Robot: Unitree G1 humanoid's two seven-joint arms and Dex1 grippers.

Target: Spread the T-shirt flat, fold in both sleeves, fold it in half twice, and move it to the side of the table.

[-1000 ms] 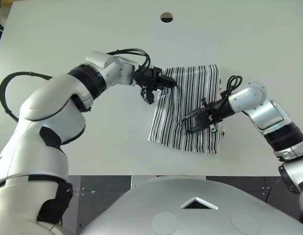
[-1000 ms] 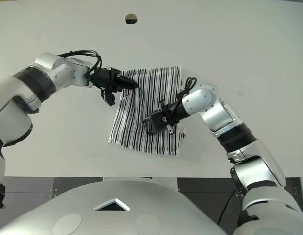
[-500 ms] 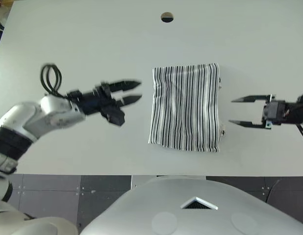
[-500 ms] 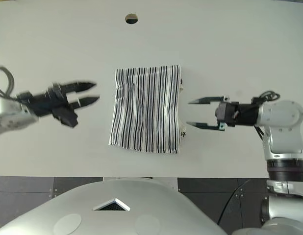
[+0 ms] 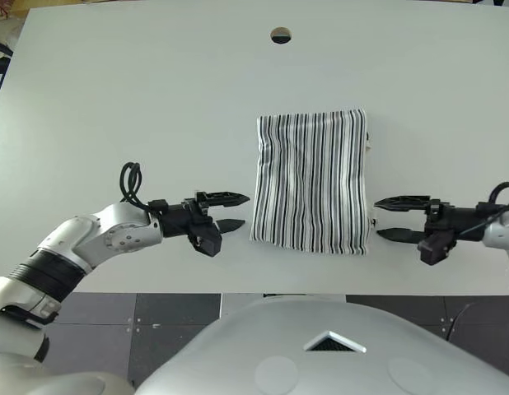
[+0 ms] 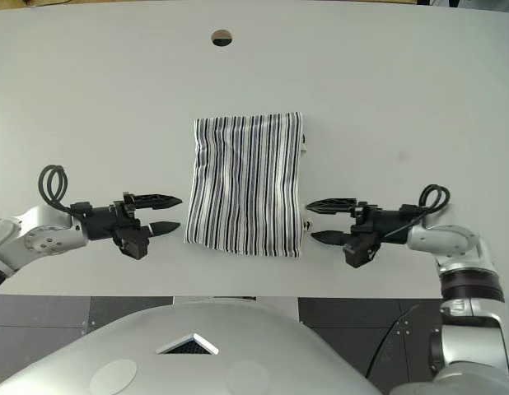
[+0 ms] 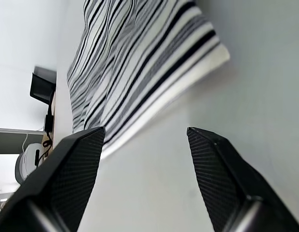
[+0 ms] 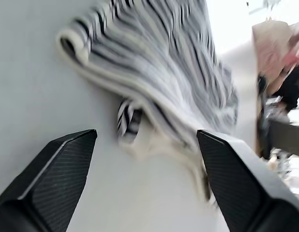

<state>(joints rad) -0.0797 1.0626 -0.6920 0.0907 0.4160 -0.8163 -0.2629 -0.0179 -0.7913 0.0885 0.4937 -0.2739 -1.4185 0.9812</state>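
While the folded T-shirt (image 5: 310,183) lies flat as a striped rectangle about midway between the left and right edges of the white surface (image 5: 114,99), both arms sit low along the near edge, one on each side of it. The shirt's near hem is closer to the near edge of the surface than its far hem is to the far edge, where a small round hole (image 5: 280,34) is set into the top.

The left claw (image 5: 245,210) points at the shirt's near-left corner, just beside it and not touching. Its two fingers are spread wide and hold nothing. In the left wrist view the layered corner of the cloth (image 7: 140,63) rests on the surface beyond the parted fingers (image 7: 77,174).

The right claw (image 5: 377,217) faces the near-right corner from the other side, also wide and empty, with a narrow gap to the cloth. In the right wrist view the stacked folds (image 8: 164,72) show along this edge (a small striped flap (image 8: 127,123) pokes out from under them).
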